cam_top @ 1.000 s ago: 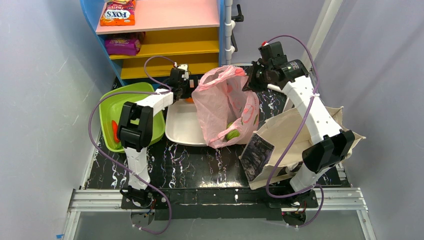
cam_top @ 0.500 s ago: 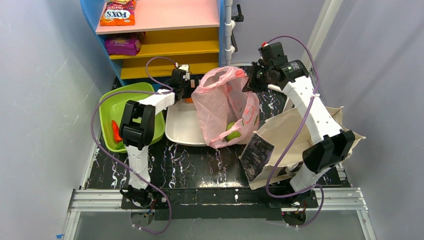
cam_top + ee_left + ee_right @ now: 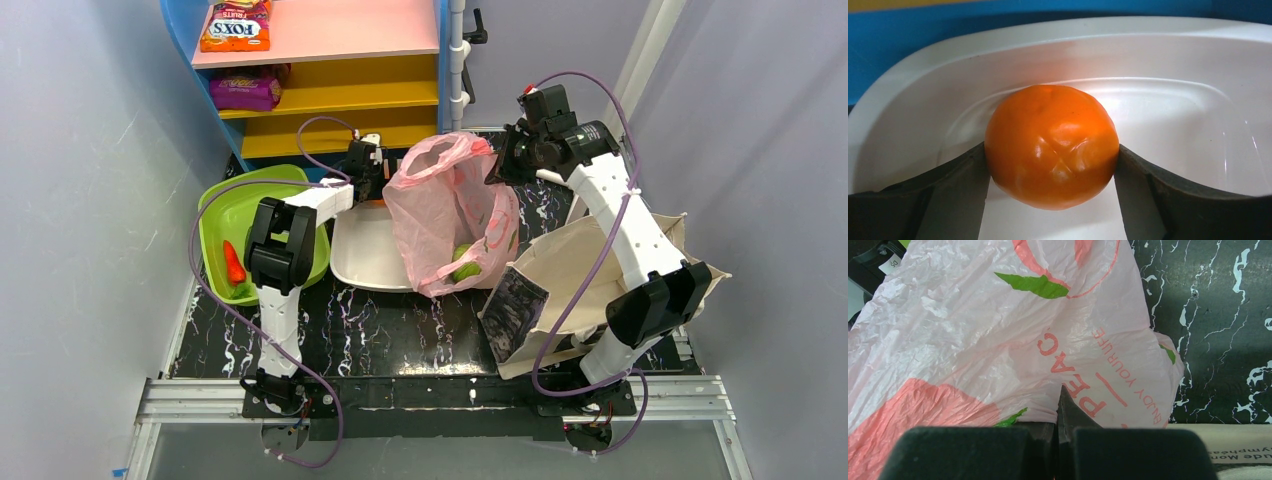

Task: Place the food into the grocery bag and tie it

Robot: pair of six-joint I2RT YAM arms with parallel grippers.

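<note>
The small orange fruit (image 3: 1050, 145) rests at the far end of the white tray (image 3: 1168, 65). My left gripper (image 3: 1051, 150) is shut on it, with a dark finger (image 3: 963, 177) pressed against each side. In the top view this gripper (image 3: 370, 180) is just left of the pink grocery bag (image 3: 440, 205). My right gripper (image 3: 498, 168) is shut on the bag's right rim and holds the mouth up. In the right wrist view the film (image 3: 998, 340) is pinched between its closed fingers (image 3: 1068, 412). The pale green vegetable (image 3: 465, 263) lies inside the bag.
A green bowl (image 3: 222, 205) at the left holds a red piece (image 3: 232, 262) and a green piece (image 3: 243, 290). The beige canvas tote (image 3: 570, 265) lies under my right arm. A coloured shelf unit (image 3: 330, 60) with snack packets stands at the back.
My left arm's elbow has shifted slightly right, uncovering the red piece in the bowl. The right arm and the bag have not moved.
</note>
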